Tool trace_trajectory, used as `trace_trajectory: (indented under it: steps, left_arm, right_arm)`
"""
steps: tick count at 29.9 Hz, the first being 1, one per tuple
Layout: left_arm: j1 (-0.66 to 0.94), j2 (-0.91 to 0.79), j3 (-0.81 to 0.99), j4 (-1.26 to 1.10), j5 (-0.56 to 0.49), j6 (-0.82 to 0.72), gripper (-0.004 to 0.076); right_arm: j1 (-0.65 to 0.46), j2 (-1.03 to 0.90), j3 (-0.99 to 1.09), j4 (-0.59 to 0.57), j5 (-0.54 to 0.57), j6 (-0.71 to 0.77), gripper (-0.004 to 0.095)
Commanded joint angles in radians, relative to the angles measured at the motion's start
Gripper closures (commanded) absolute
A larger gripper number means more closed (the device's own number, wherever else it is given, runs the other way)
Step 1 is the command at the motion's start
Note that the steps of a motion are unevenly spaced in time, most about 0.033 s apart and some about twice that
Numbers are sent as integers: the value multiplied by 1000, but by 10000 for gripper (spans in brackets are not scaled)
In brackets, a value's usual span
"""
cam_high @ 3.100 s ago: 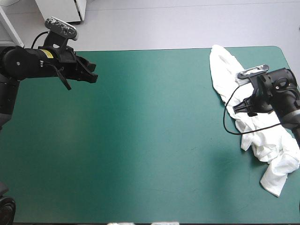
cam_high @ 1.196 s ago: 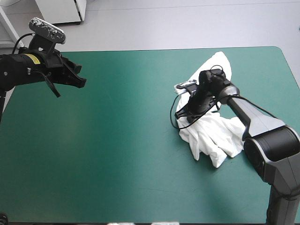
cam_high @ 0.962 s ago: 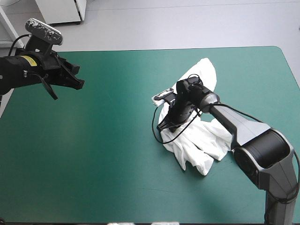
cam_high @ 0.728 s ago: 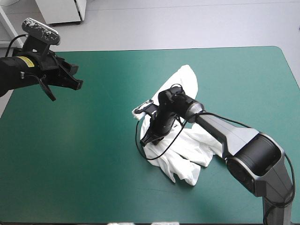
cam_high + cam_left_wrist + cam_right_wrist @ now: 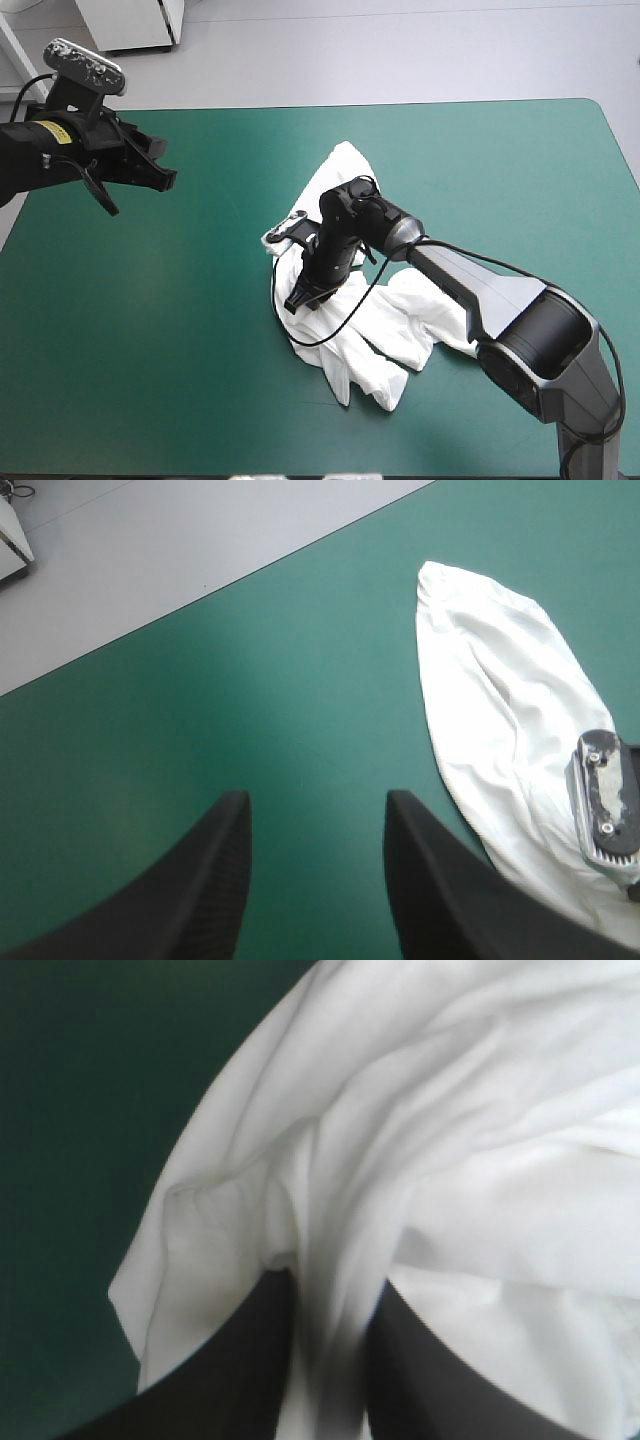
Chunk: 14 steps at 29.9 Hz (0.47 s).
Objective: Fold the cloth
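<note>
We find the T-shirt (image 5: 375,325) lying as a crumpled heap near the middle of the teal-green tabletop (image 5: 150,360). One long lobe reaches toward the far edge and the bulk trails toward the near right side. The right claw (image 5: 300,297) sits low at the heap's left margin. Its wrist view shows the black fingers all but closed on a ridge of white fabric, but it is opening to let go of the T-shirt. How many layers it had caught we cannot tell, since the cloth hides its own edges there. We judge the hold was low and at the border so the garment could be drawn across the tabletop into reach of both arms. The left claw (image 5: 163,172) hangs above bare tabletop near the far left corner, well apart from the cloth, with its fingers spread and holding nothing. It is probably placed clear until a second corner is on offer. No fold is made yet; in our view, spreading the T-shirt flat comes first.
</note>
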Motion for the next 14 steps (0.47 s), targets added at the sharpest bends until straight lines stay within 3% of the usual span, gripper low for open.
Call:
trace_trajectory:
  steps: [1,8,14]
  left_arm:
    - [0,-28,-20,-17,-49,-9,408]
    - [0,-42,30,15,-58,-19,408]
    - [0,46,81,29,-126,-24,408]
  right_arm:
    - [-20,-73,-55,22,36,9,494]
    - [-65,-169,-52,-149,36,79,464]
    - [-168,-272,-50,-168,36,105,463]
